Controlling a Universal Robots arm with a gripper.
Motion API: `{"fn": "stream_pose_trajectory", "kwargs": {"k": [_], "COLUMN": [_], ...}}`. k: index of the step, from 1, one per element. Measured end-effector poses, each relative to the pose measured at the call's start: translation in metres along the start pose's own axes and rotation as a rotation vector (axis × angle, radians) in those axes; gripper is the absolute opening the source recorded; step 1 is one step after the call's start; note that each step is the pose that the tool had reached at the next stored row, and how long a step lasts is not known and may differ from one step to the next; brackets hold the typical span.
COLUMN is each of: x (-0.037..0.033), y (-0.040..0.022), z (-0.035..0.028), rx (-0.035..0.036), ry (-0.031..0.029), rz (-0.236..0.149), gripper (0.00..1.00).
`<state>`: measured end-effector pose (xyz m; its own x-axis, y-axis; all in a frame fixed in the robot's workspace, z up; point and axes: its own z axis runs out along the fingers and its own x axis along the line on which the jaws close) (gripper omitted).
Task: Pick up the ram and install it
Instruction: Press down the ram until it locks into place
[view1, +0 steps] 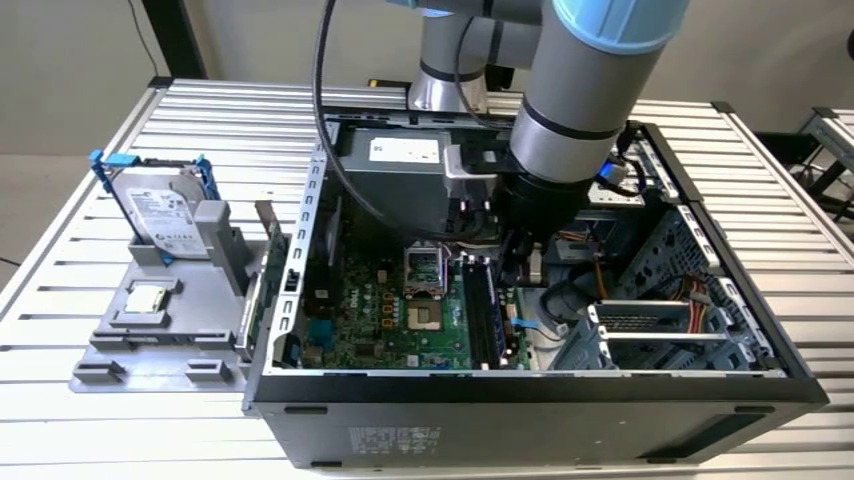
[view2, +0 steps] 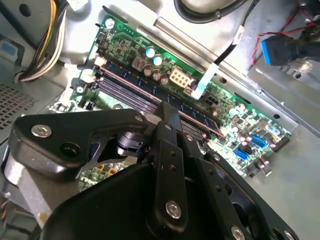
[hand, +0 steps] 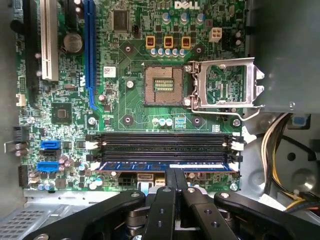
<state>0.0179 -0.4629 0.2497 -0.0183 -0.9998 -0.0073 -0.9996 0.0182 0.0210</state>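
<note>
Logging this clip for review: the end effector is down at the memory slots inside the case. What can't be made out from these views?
- Exterior view: the end effector tips and their contact with the ram are hidden by the arm.
- First wrist view: whether the ram is fully seated; the end effector covers its middle.
- Second wrist view: the ram's near end is hidden by the end effector.

A slatted metal worktop carried an open computer case across its middle. Beside it, toward the exterior view's left edge, sat a grey fixture tray holding a hard drive.
</note>
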Motion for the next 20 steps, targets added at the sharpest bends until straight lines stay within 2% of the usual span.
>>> {"fn": "stream_pose_trajectory", "kwargs": {"k": [5,8,12,20], "x": [-0.0001,-0.0002,-0.0003,-0.0003], "y": [0.0003,0.0004,0.0007,0.0007], "z": [-0.0125,-0.0209,-0.0343,-0.0346], "rx": [0.0001,0.0002,0.0002,0.0002], "ry": [0.0053,0.0105,0.0118,0.0119], "rz": [0.000,0.000,0.000,0.000], "gripper": [0.00,0.00,0.00,0.00]}}
